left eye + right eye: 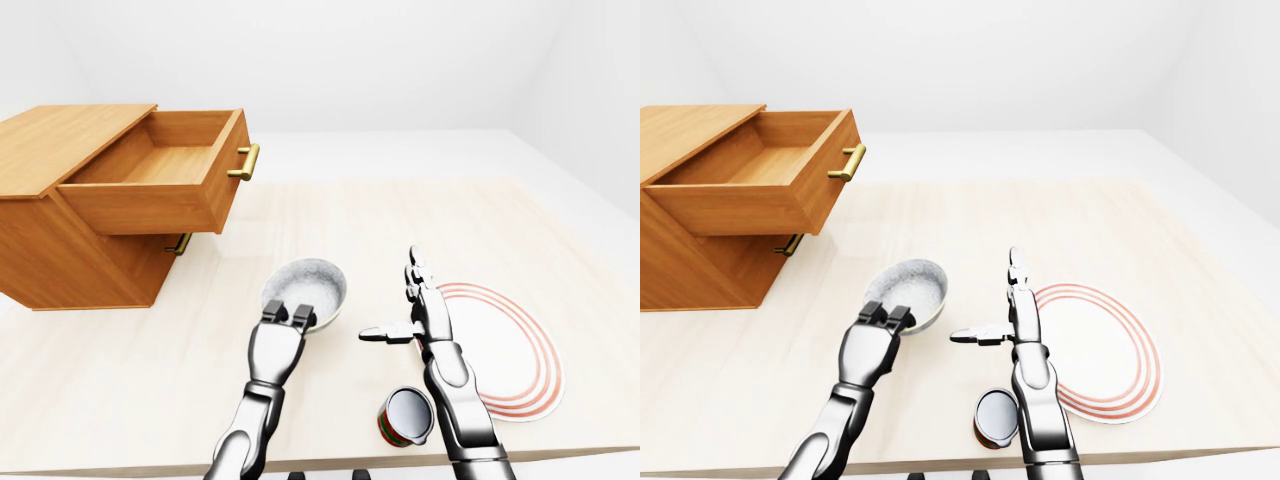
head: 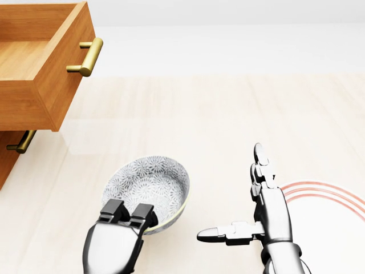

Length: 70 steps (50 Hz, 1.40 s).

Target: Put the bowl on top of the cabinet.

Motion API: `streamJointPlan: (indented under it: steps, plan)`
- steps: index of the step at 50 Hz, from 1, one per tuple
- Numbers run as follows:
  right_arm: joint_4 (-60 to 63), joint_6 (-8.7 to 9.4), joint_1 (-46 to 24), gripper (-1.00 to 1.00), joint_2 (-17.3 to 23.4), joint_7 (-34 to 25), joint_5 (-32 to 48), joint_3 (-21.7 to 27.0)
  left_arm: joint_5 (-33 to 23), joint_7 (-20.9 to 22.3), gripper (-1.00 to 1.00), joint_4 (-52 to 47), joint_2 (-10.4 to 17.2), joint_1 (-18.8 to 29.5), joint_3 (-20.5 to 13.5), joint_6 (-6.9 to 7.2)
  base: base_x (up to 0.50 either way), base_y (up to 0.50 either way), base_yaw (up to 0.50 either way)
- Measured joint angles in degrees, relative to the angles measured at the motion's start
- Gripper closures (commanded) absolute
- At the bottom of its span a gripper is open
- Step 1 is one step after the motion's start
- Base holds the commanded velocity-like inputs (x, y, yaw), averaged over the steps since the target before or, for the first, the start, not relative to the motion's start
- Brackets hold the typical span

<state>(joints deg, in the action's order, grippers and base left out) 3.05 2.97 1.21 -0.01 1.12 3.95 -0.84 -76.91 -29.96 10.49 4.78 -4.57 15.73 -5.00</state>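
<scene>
Your table (image 1: 330, 215): pale wood. On it you have a wooden cabinet (image 1: 60, 250) at left, a red-ringed plate (image 1: 505, 345) at right, and a can (image 1: 405, 417) near the bottom edge.

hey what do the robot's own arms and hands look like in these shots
Both are glossy silver-grey metal. The left hand and right hand have smooth rounded palm shells and segmented fingers with dark joints and rounded tips. The forearms are smooth tapered silver cylinders. No cables, sleeves or markings show.
</scene>
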Motion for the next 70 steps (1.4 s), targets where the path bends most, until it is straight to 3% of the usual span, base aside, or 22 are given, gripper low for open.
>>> streamJointPlan:
  steps: [21, 34, 47, 60, 70]
  plan:
    - [0.4, -0.03, 0.1, -1.0, -0.1, 0.0, 0.1, -0.2, -0.9, 0.0, 0.95, -1.0, 0.1, 0.0, -0.3, 0.0, 0.0, 0.0, 0.0]
    - [0.7, 0.07, 0.3, -1.0, -0.1, 0.0, 0.2, -0.3, 4.5, 0.6, 0.94, -12.4, -0.3, -2.1, -2.3, 0.0, 0.0, 0.0, 0.0]
    - [0.8, -0.03, 0.4, -1.0, -0.1, 0.0, 0.4, -0.4, 10.7, 8.6, 0.93, -25.0, -1.3, -4.2, -3.3, 0.02, 0.0, 0.0, 0.0]
    - [0.8, -0.13, 0.5, -1.0, -0.1, 0.1, 0.6, -0.5, 14.6, 15.8, 0.93, -37.7, -1.6, -7.5, -1.8, 0.01, 0.0, 0.0, 0.0]
    - [0.7, -0.19, 0.5, -1.0, -0.1, 0.1, 0.7, -0.5, 17.6, 21.5, 0.94, -45.4, -2.4, -6.8, -1.9, 0.0, 0.0, 0.0, 0.0]
